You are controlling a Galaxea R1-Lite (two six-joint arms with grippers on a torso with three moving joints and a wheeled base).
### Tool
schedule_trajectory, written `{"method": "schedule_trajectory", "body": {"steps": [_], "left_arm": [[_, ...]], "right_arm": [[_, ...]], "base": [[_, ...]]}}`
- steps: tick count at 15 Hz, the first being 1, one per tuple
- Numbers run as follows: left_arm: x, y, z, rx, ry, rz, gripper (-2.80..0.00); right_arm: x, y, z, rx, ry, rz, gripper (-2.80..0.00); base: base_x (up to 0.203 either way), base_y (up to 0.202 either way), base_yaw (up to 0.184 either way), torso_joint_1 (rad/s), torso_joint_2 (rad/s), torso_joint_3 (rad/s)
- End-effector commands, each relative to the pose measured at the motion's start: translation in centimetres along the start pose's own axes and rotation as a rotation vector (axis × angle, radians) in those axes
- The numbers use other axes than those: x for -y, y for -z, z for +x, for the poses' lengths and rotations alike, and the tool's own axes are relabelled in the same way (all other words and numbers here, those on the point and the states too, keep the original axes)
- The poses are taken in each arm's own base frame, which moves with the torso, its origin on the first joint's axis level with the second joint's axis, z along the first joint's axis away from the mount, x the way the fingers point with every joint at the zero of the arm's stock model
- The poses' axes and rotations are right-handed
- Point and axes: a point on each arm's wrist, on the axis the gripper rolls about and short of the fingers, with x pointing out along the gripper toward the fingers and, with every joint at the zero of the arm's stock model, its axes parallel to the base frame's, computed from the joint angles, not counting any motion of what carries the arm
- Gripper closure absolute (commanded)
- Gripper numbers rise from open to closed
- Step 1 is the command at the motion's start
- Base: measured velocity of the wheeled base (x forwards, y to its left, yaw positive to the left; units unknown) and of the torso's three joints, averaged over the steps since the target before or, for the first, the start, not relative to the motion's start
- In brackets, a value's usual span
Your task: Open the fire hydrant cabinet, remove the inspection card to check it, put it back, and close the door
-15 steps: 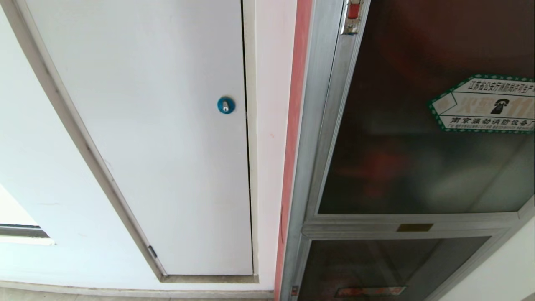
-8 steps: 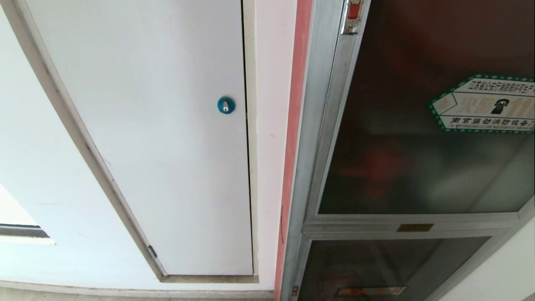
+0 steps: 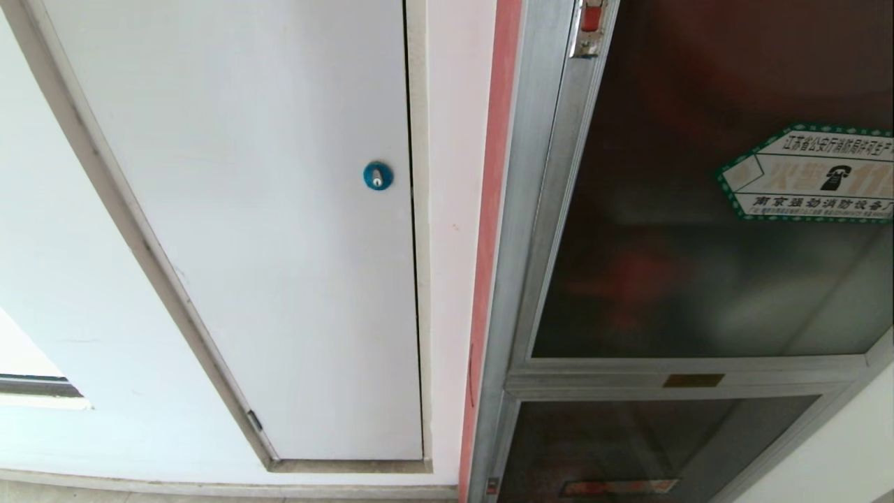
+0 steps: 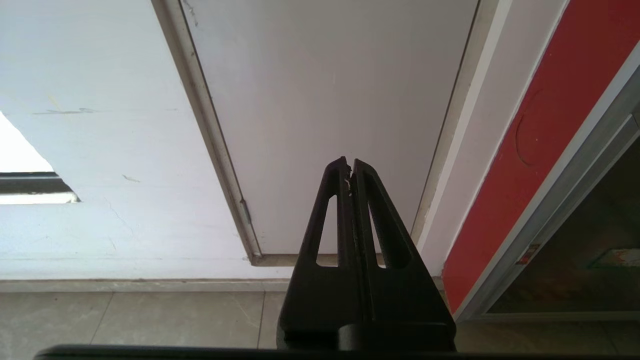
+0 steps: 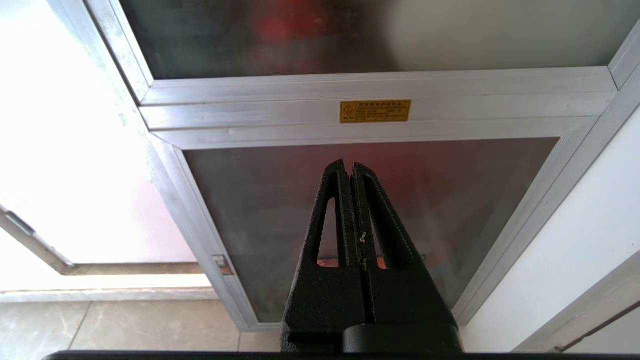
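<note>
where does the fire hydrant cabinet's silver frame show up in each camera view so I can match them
Head view: the silver frame runs down the right half, around the dark glass door.
Left wrist view: only a strip at the far right edge.
Right wrist view: fills the middle, crossbar above the shut right gripper.
Shared landmark: the white door, beside the cabinet.

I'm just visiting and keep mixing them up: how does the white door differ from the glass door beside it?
The white door is plain and opaque; the glass door is dark frosted glass in a silver frame. The white door has a blue round lock; the glass door has a red latch and a telephone sticker. Both are closed.
</note>
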Motion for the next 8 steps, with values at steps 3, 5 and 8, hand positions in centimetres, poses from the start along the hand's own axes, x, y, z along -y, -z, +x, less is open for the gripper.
{"method": "schedule_trajectory", "body": {"steps": [3, 5, 8], "left_arm": [[0.00, 0.00, 0.01, -0.001, 0.000, 0.000, 0.00], [0.00, 0.00, 0.01, -0.001, 0.000, 0.000, 0.00], [0.00, 0.00, 0.01, -0.001, 0.000, 0.000, 0.00]], "right_arm": [[0.00, 0.00, 0.00, 0.000, 0.000, 0.000, 0.00], [0.00, 0.01, 0.01, -0.002, 0.001, 0.001, 0.00], [0.00, -0.01, 0.01, -0.001, 0.001, 0.007, 0.00]], "base": [[0.000, 0.000, 0.000, 0.000, 0.00, 0.000], [0.000, 0.000, 0.000, 0.000, 0.00, 0.000], [0.000, 0.000, 0.000, 0.000, 0.00, 0.000]]}}
